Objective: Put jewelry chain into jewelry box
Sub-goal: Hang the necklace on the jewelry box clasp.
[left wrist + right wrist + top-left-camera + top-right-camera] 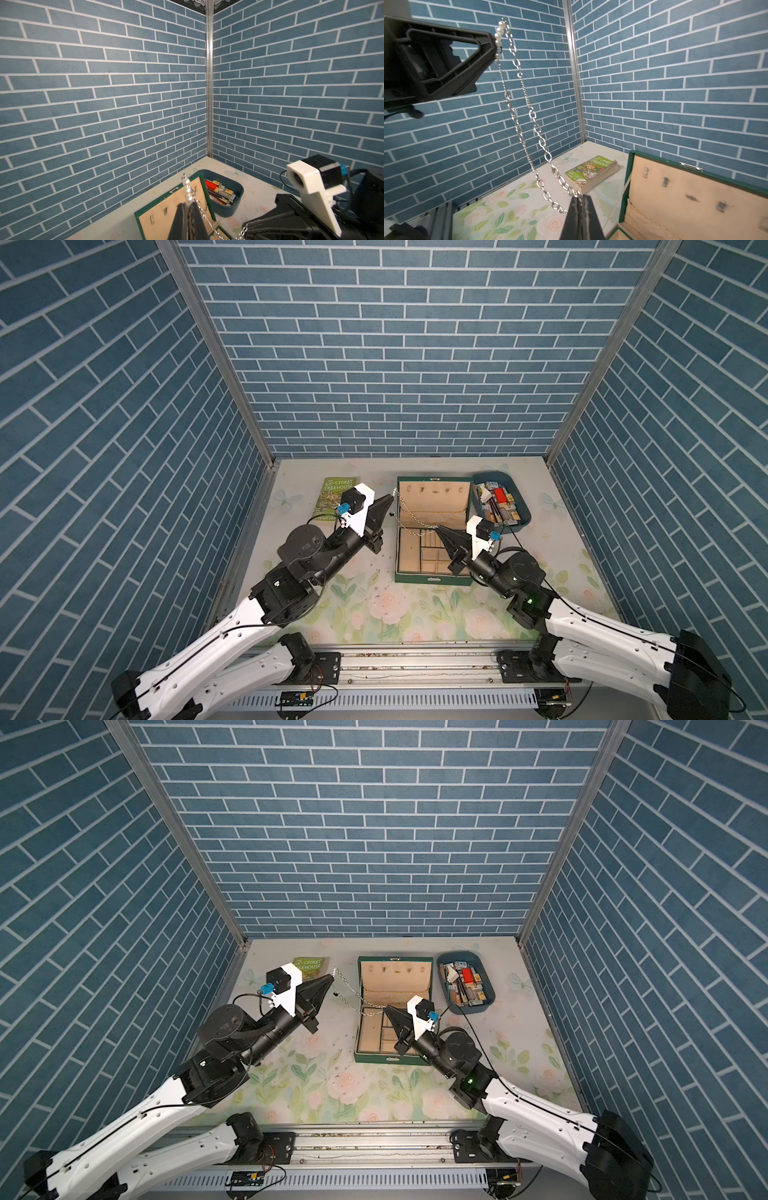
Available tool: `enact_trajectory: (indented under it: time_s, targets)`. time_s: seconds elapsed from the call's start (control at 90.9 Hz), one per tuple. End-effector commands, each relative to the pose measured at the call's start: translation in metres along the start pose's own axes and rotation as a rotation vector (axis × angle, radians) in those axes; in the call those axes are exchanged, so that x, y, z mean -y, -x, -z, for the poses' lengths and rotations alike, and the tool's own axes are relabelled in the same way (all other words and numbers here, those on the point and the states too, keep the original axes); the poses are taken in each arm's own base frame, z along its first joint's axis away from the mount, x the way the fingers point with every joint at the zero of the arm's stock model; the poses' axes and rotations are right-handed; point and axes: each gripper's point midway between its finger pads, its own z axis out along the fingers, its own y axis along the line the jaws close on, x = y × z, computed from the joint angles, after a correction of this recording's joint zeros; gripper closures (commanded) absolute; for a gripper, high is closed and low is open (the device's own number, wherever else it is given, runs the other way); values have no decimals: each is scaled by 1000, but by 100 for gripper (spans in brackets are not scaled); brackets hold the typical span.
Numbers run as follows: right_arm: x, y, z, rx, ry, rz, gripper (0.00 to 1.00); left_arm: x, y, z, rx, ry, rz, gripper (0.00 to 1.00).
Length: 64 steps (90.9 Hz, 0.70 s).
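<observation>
The jewelry chain (536,128) is a silvery link chain with a few pearls at one end. It hangs in the air as a sagging double strand between my two grippers. My left gripper (392,497) is shut on the pearl end (188,190), up above the table just left of the jewelry box. My right gripper (437,527) is shut on the chain's links (572,190), over the box's open tray. The jewelry box (432,580) is dark green with beige lining; it stands open with its lid (695,193) upright. In both top views the chain (347,994) crosses the box's left edge.
A green paperback book (336,493) lies at the back left of the flowered table. A blue oval tray (524,517) full of small items stands right of the box. Blue brick-pattern walls close in the back and both sides.
</observation>
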Motion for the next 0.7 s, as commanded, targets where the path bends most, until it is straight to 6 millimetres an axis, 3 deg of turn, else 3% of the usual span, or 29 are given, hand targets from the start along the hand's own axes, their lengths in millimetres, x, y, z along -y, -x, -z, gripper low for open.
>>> enact_trajectory:
  time_s: [0.0,0.341,0.693]
  targets:
    - [17,14,-2,12,-113,36,100,-16,6,-3,71,100,49,100]
    - [48,23,-8,9,-282,36,100,-28,-27,-30,56,211,97,100]
    - [100,26,-14,19,-446,-39,100,-47,-60,-60,44,359,114,100]
